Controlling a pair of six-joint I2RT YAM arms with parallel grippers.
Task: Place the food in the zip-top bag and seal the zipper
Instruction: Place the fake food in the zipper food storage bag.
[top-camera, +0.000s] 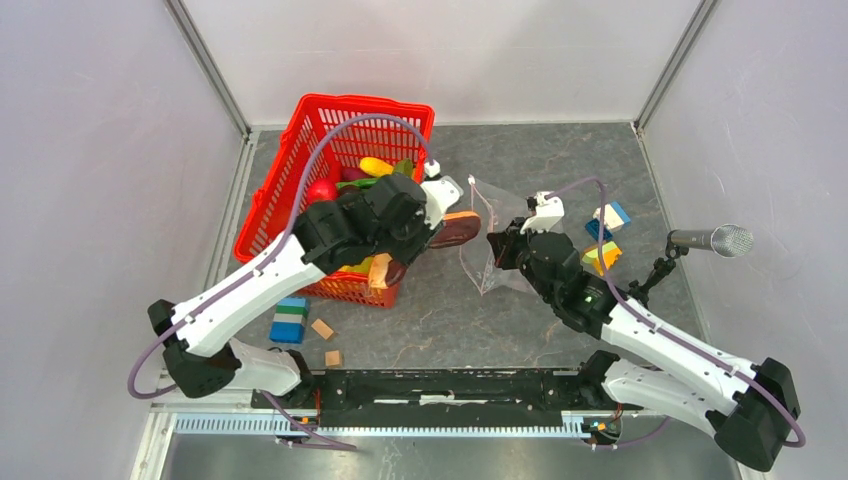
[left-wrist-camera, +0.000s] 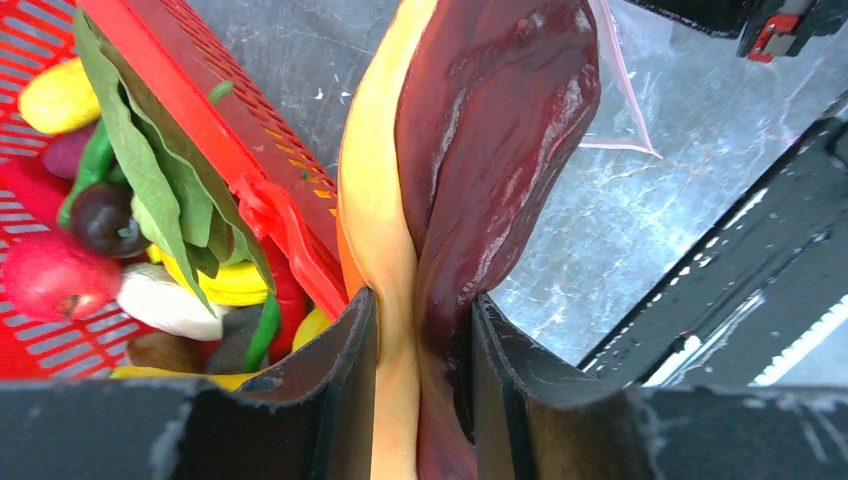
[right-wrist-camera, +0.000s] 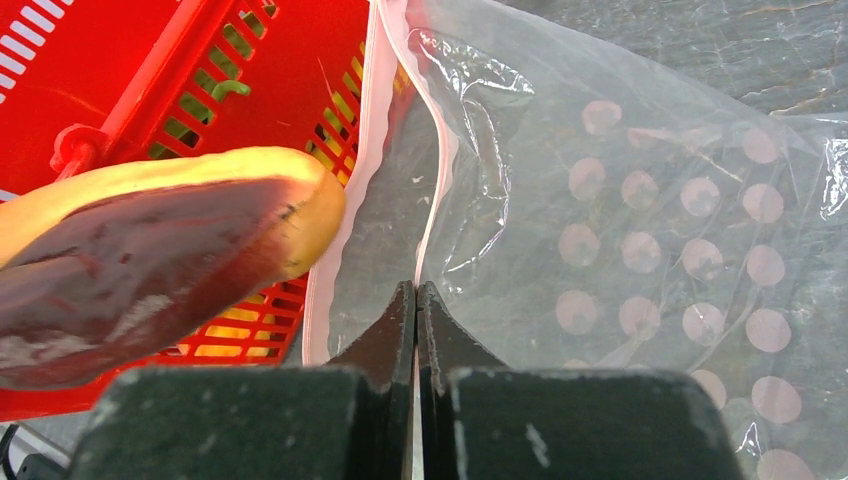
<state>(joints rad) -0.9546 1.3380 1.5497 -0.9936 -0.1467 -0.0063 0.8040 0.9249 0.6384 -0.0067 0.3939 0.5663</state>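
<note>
My left gripper (top-camera: 440, 226) is shut on a food piece (top-camera: 460, 230), a flat tan toy with a dark maroon face, held just right of the red basket and close to the bag's mouth. In the left wrist view the piece (left-wrist-camera: 480, 150) is squeezed between the fingers of the gripper (left-wrist-camera: 422, 320). The clear dotted zip-top bag (right-wrist-camera: 650, 220) lies right of it (top-camera: 487, 215). My right gripper (right-wrist-camera: 416, 290) is shut on the bag's mouth edge at the pink zipper (right-wrist-camera: 440, 170), lifting it. The food piece (right-wrist-camera: 170, 260) hangs left of that opening.
The red mesh basket (top-camera: 330, 120) holds more toy food (left-wrist-camera: 60, 275), with a leafy green (left-wrist-camera: 150, 170). Blocks lie near its front corner (top-camera: 290, 320) and right of the bag (top-camera: 604, 257). A microphone (top-camera: 712, 240) stands at the right.
</note>
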